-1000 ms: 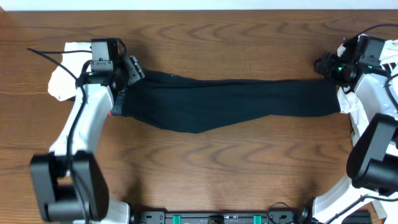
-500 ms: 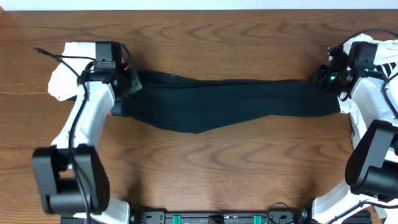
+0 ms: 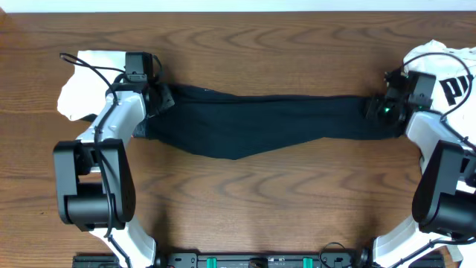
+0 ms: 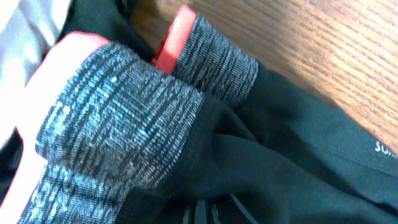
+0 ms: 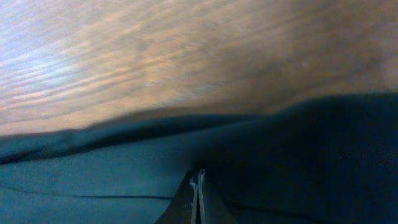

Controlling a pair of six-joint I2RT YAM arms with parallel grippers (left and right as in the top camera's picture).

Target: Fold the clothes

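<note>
I see long black stretch-fabric leggings (image 3: 260,123) lying flat across the wooden bench (image 3: 260,201). Left end effector (image 3: 158,98) shut near grey waistband (image 4: 174,37), right end effector (image 3: 374,110) shut near ankle end.

Brown wooden table (image 3: 245,216), black leggings (image 3: 260,123) stretched across, white cloth (image 3: 78,93) left, white T-shirt (image 3: 439,58) right

Left gripper (image 3: 161,98) and right gripper (image 3: 372,110) shut above leggings (image 3: 260,123), holding nothing
</note>
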